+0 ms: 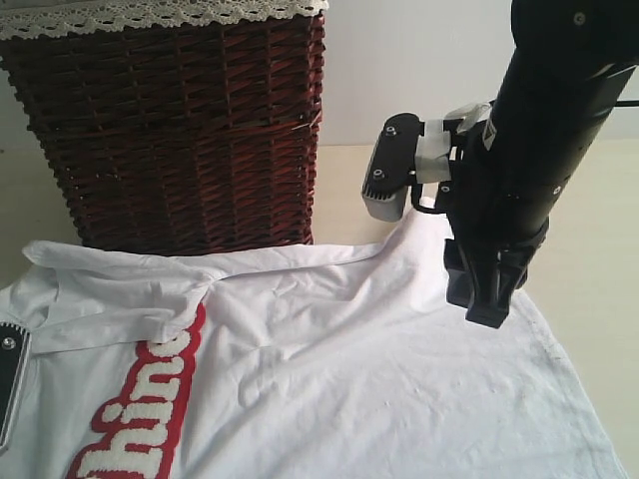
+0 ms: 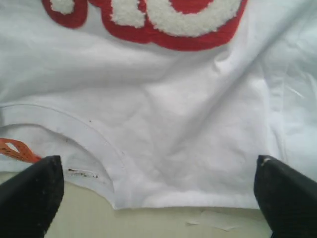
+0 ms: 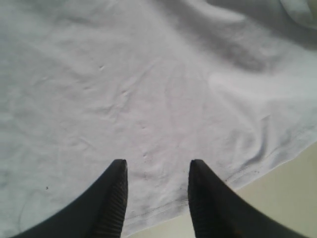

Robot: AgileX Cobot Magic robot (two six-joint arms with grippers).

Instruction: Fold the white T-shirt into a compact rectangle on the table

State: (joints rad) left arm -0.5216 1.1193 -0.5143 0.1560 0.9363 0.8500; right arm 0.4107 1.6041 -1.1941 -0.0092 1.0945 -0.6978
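The white T-shirt (image 1: 349,369) lies spread on the table (image 1: 599,249), wrinkled, with its red lettered band (image 1: 150,409) at the lower left. My right gripper (image 1: 487,314) points down over the shirt's right edge. In the right wrist view it (image 3: 158,163) stands open above the stitched hem (image 3: 208,196), with nothing between its fingers. My left gripper (image 2: 157,159) is wide open at the shirt's shoulder edge (image 2: 188,198), beside the neckline (image 2: 79,131) and its orange label (image 2: 15,148). Only a sliver of it (image 1: 8,384) shows in the exterior view.
A dark red-brown wicker basket (image 1: 180,130) with lace trim stands at the back left, right behind the shirt's far edge. Bare tabletop shows beyond the hem (image 3: 292,193) and below the shoulder edge (image 2: 163,223).
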